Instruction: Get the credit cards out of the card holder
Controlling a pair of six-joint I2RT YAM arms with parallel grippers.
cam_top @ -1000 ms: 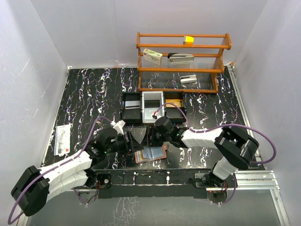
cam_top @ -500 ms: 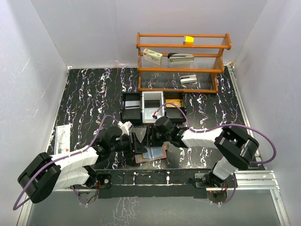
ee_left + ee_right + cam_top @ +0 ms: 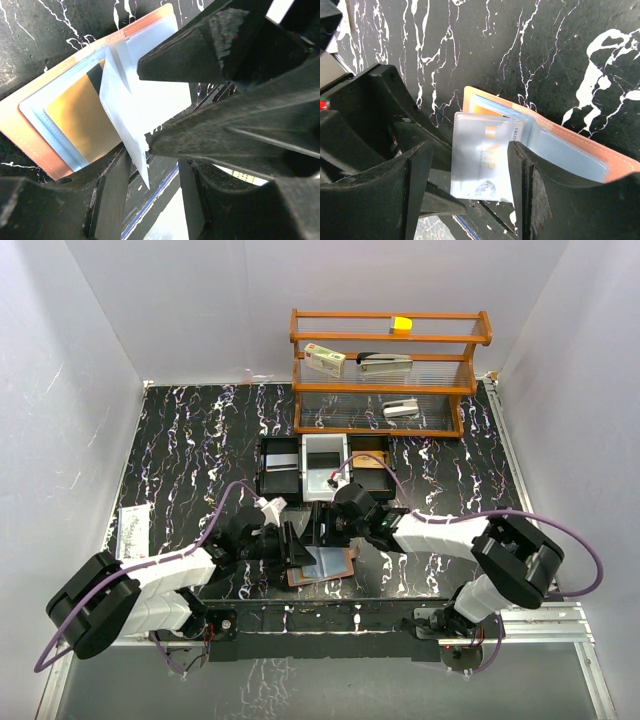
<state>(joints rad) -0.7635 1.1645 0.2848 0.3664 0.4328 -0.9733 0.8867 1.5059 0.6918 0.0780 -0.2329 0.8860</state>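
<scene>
On a black table (image 3: 180,440) veined with white, a wooden rack (image 3: 390,390) with clear shelves stands along the far edge, right of centre, holding a white box (image 3: 325,360), a stapler (image 3: 385,362) and a small yellow block (image 3: 401,324). Two white-and-black robot arms reach in from the near edge and meet just inside it, at the middle. Past them, toward the table's centre, three small trays sit in a row: a black tray (image 3: 280,470), a white tray (image 3: 325,465) and a second black one (image 3: 372,460) with something brown inside. A flat clear packet (image 3: 133,533) lies by the left edge. The card holder (image 3: 335,565) lies open close to the middle of the near edge, its salmon-brown cover flat on the table and its pale blue-grey inside facing up. The left gripper (image 3: 145,105) has its jaws apart, one fingertip on each side of a raised clear plastic leaf (image 3: 122,115) of the holder, without pinching it. The right gripper (image 3: 469,147) also has its jaws apart, straddling that leaf; one finger touches the leaf's edge, the other stands just clear. A printed card (image 3: 487,160) shows through the leaf, and a gold card (image 3: 80,120) sits in a pocket of the holder.
</scene>
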